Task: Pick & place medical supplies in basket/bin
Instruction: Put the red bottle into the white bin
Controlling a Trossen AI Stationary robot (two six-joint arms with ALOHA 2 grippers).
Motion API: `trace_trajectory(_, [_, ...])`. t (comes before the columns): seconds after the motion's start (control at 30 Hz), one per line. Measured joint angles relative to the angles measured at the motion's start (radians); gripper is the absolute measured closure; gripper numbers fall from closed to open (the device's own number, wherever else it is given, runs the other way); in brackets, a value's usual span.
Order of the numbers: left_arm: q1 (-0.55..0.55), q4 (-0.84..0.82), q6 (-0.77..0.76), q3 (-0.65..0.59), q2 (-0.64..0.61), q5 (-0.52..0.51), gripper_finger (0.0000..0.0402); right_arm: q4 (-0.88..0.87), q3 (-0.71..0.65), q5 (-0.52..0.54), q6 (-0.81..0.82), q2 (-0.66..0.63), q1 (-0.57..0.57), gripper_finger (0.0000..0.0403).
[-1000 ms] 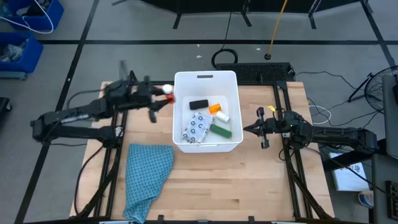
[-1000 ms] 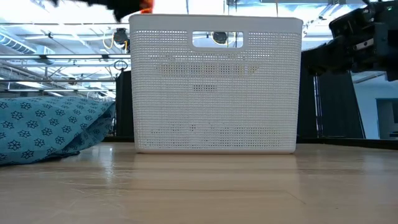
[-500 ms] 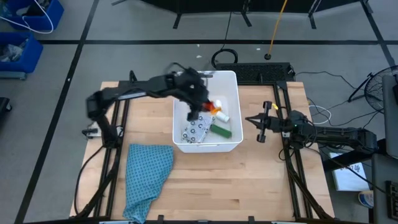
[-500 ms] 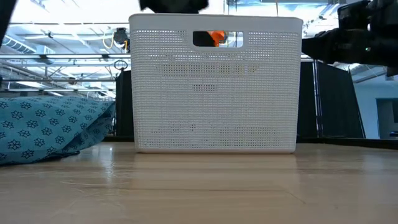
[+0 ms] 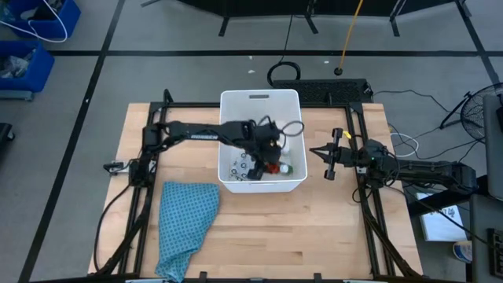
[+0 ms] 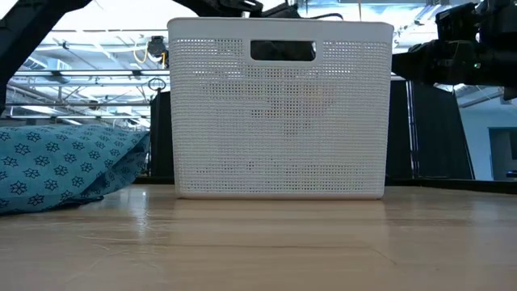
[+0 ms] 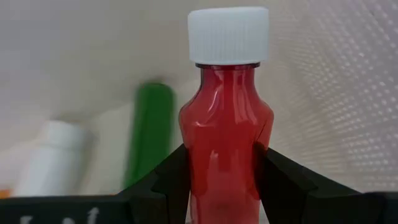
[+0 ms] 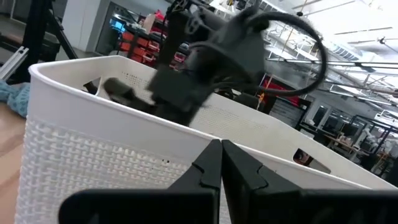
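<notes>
Two fingers [image 7: 168, 177] of the left gripper [image 5: 271, 161] clamp the red bottle [image 7: 225, 140] by its body, white cap up, low inside the tub [image 5: 228, 102]. Just past the bottle lie one green block [image 7: 148, 134] and one white cylinder [image 7: 53, 155], close to the tub's perforated wall, so little room is left around the bottle on that side. From above, the left arm crosses the tub's left rim and hides most of the contents; only the dotted packet [image 5: 240, 167] and parts of the red bottle, green block and white cylinder show beside it, and any other items cannot be counted. One teal cloth [image 5: 185, 224] lies on the table [image 5: 314, 236] near the tub's front left corner, apart from it. Right of the tub, clear of its rim, the right gripper [image 5: 321, 153] waits with fingers [image 8: 208, 168] pressed together, holding nothing.
</notes>
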Motion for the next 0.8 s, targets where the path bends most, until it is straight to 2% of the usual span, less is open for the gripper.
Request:
trace_trajectory(0.3, [-0.075,0.017,0.0,0.002,0.07,-0.001,0.0243,0.004,0.0,0.0,0.004,0.0,0.0,0.0403])
trace_trajectory(0.8, [-0.048,-0.009,0.041,0.001,0.167,-0.045,0.0243,-0.002,0.0,-0.003,0.019,0.001,0.0,0.0403])
